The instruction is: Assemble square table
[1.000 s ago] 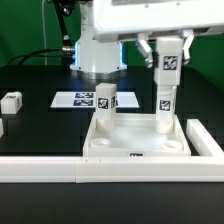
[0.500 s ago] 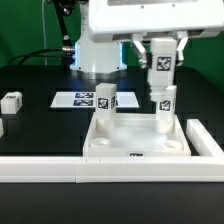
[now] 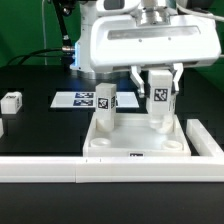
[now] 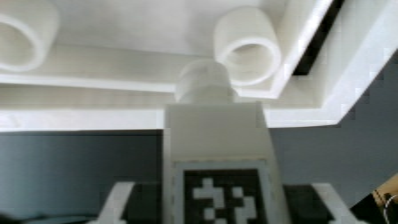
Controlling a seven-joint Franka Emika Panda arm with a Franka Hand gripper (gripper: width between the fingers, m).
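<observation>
The long white border rail (image 3: 40,168) runs along the front of the black table, at 6 o'clock in the exterior view. Just behind it sits the square table top (image 3: 110,148). It is a white tray with a raised rim and a little black-white tag on its front wall. The flat marker board (image 3: 75,99) lies at 10 o'clock from the top.

The gripper (image 3: 160,88) hangs over the top's far corner on the exterior view's right. Its two fingers press on a leg (image 3: 160,108), one on each side, so it has hold of it. The leg is a white block with a black-white tag, and its long side stands at a slant.

The round socket (image 4: 246,42) for it lies under the leg, at 6 o'clock from it in the exterior view. In the wrist view the leg's small round tip (image 4: 205,78) sits just beside that socket. I cannot tell if they touch. I think the leg must line up, go down a little, then twist in.

A second leg (image 3: 104,102) stands in the top's other far corner, at 9 o'clock from the gripper. A third leg (image 3: 11,101) lies alone, well apart, further out at 9 o'clock.
</observation>
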